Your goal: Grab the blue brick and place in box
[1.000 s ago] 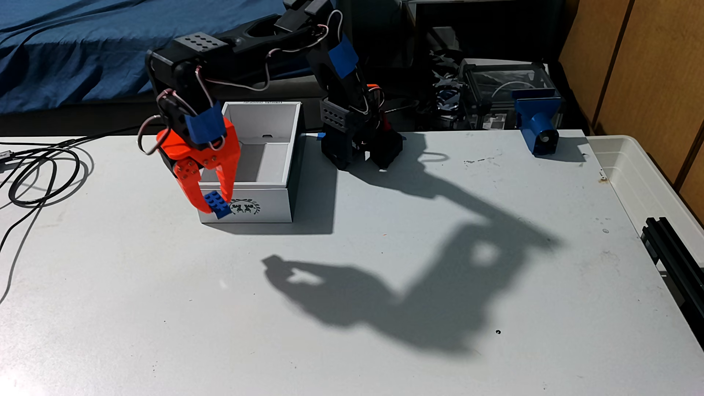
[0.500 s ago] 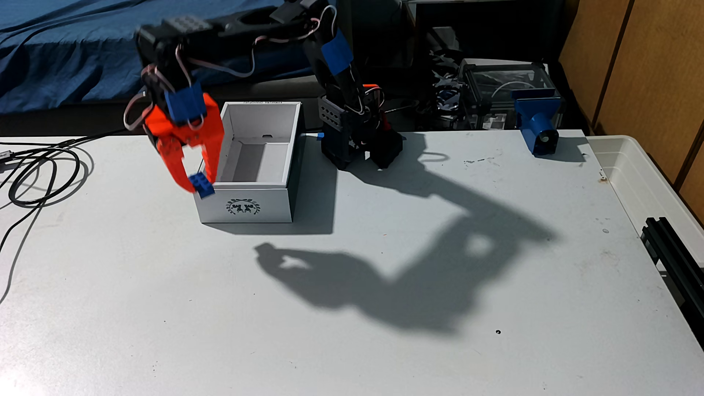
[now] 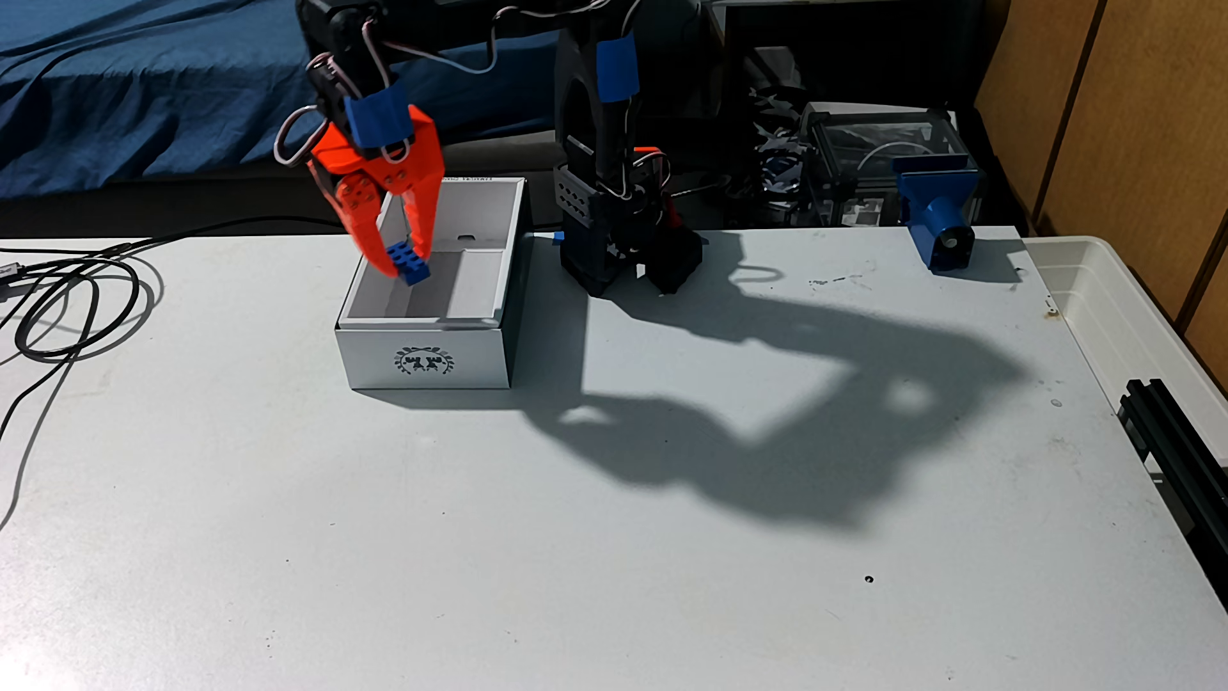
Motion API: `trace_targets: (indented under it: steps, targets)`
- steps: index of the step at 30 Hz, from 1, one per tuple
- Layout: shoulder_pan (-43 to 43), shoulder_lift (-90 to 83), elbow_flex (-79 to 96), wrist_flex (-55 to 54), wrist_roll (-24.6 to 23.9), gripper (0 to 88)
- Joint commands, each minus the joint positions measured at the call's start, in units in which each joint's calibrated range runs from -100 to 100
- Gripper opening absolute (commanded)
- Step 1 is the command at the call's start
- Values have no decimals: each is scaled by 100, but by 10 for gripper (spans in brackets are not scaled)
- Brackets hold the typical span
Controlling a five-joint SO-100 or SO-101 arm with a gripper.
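My claw (image 3: pixel 403 264) pinches the blue brick (image 3: pixel 408 262) by its long sides, hanging above the open box (image 3: pixel 425 359), whose floor lies straight below.

The blue brick (image 3: pixel 408 262) is hanging studs-up and slightly tilted between the tips of the orange claw (image 3: pixel 404 260), which is pinching it from both sides above the open top of the box (image 3: pixel 425 359), toward its left side in the fixed view. The box, white with tall walls, is sitting upright on the worktop (image 3: pixel 465 545), its short side with the dark wreath-like emblem facing the camera.
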Motion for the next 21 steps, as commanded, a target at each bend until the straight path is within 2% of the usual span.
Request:
trace_targets:
  steps: [1,11,19,21]
  targets:
    - [229,-656,389,-136,239,12]
    - [763,-1290,1809,-1196,771,11]
    - [897,-1299,2191,-1506,860,14]
    - [905,-1299,2191,-1489,860,46]
